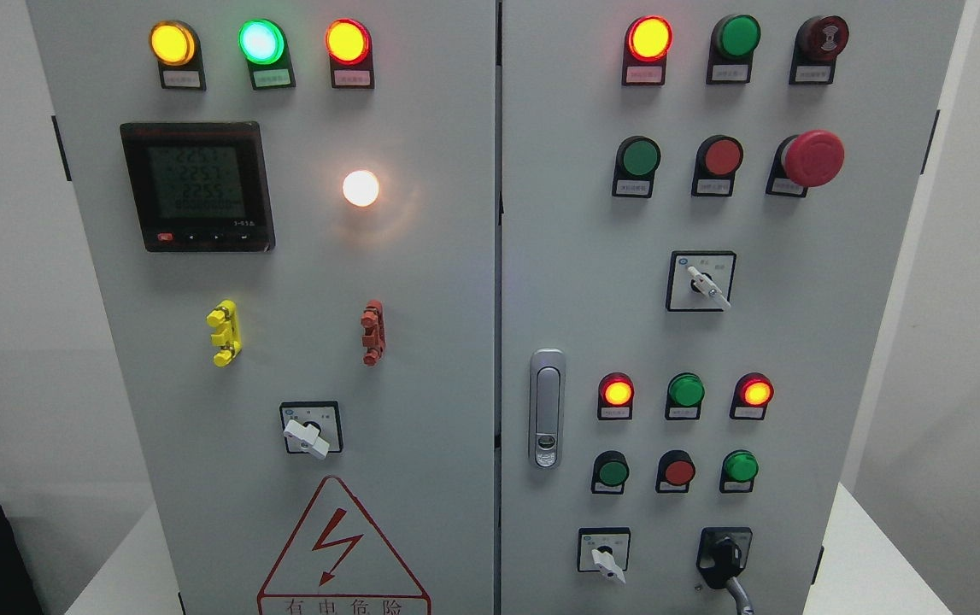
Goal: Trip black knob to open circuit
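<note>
Low on the cabinet's right door (592, 256) sits the black knob (723, 555), handle pointing down; neither hand's fingers show, so their state cannot be told.

Black knob (724, 555) sits low on the cabinet's right door, handle pointing down-right.

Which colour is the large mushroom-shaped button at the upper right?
Red mushroom-shaped button, clearest in head view.

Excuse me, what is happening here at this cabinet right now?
No robot hand is in view, so nothing is being handled. The grey two-door electrical cabinet stands with several lamps lit. The black rotary knob at the right door's lower right corner is untouched, its handle pointing down and to the right.
</note>
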